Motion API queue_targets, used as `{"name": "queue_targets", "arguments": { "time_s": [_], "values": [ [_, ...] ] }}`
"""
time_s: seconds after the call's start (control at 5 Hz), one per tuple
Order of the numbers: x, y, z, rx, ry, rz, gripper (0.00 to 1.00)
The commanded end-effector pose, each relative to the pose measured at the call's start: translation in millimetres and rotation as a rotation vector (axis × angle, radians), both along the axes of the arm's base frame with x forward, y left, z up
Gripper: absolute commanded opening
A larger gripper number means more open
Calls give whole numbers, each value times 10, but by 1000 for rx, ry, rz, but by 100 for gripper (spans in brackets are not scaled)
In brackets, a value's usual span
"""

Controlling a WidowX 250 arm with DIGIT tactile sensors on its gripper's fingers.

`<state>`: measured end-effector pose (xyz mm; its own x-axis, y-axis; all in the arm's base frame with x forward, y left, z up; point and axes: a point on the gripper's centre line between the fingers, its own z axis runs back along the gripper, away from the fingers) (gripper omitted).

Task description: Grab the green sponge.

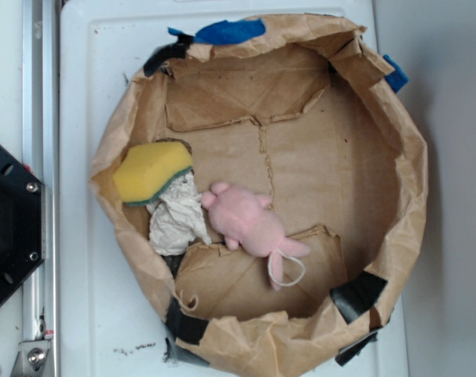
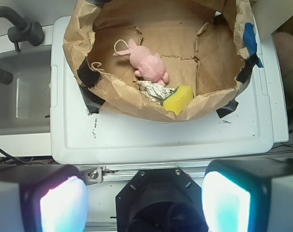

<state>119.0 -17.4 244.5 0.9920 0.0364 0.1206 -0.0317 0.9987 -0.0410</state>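
Fingers (image 2: 146, 203) are standing wide, empty; yellow foam sponge with green face (image 1: 151, 171) is touching wrinkly off-white cloth (image 1: 175, 221), risking snagging

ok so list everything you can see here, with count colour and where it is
rounded yellow foam sponge with thin green scouring face: 1, yellow and green, against the bin's wall, resting partly on the cloth
wrinkly off-white cloth: 1, off-white, beside the plush toy
pink plush toy: 1, pink with a thin loop, on the bin floor
round brown paper and cardboard bin: 1, brown with black and blue tape patches, on the white surface
white plastic surface: 1, white, under the bin
sink basin with dark faucet: 1, pale grey, beside the white surface in the wrist view
gripper: 1, black with pale glowing pads, jaws open, outside the bin
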Motion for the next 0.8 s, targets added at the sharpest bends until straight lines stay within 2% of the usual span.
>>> {"name": "queue_targets", "arguments": {
  "time_s": [0.0,0.2,0.4,0.6],
  "values": [
    [0,0,0,0,0,0,100],
    [325,179,-40,-26,20,0,100],
    [555,130,-128,-41,40,-12,100],
    [862,253,-341,-81,81,-30,100]
  ]
}}
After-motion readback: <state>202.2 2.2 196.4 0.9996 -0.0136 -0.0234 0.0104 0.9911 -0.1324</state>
